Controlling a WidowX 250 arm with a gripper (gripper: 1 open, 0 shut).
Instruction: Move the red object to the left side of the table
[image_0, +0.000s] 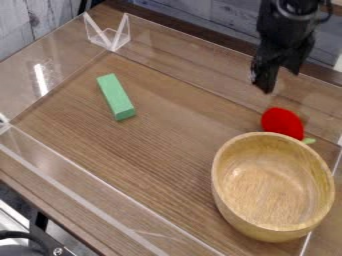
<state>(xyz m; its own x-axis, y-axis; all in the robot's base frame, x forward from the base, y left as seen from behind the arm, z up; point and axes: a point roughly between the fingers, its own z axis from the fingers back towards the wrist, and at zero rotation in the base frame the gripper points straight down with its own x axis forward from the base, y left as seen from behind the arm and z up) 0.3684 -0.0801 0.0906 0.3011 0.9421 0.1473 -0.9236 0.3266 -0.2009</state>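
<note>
The red object, a small rounded red toy fruit, lies on the table at the right, just behind the rim of the wooden bowl. My black gripper hangs above the table a little behind the fruit and slightly to its left, apart from it. Its fingers point down and hold nothing. The dark fingers merge into one shape, so how far apart they stand is unclear.
A green rectangular block lies left of centre. Low clear acrylic walls edge the tabletop, with a folded clear piece at the back left corner. The bowl fills the front right.
</note>
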